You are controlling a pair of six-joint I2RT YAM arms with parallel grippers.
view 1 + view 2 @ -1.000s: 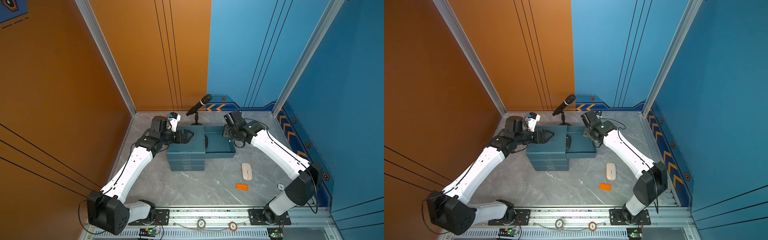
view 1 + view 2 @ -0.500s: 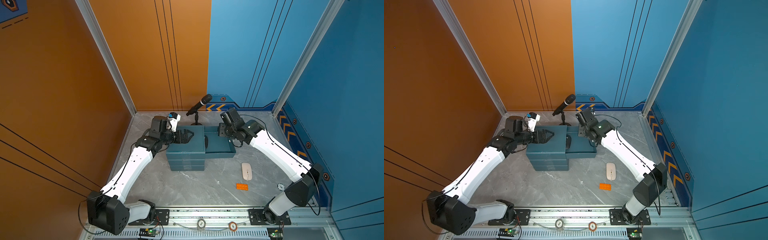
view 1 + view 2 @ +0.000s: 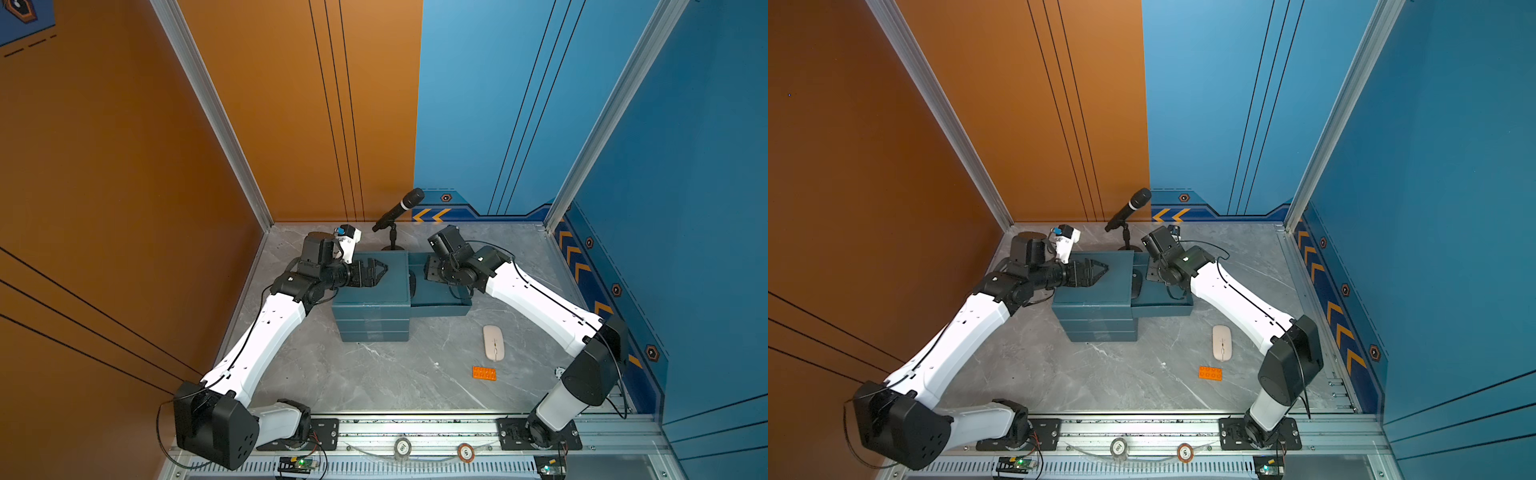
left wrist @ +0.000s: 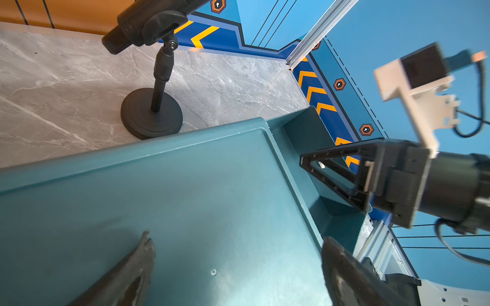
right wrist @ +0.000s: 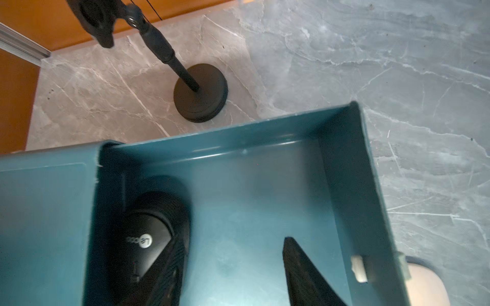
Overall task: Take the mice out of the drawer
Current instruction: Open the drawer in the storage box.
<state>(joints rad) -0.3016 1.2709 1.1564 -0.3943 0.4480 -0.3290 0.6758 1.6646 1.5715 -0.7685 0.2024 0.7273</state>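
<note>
A black mouse (image 5: 148,227) is seen in the open drawer (image 5: 342,172), beneath one finger of the right gripper (image 5: 234,239), whose fingers are spread, nothing gripped. A cream mouse (image 3: 493,342) is laid on the table (image 3: 374,374).

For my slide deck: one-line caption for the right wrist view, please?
Open right pincer inside the drawer, one finger over a black mouse; microphone stand beyond.
</note>
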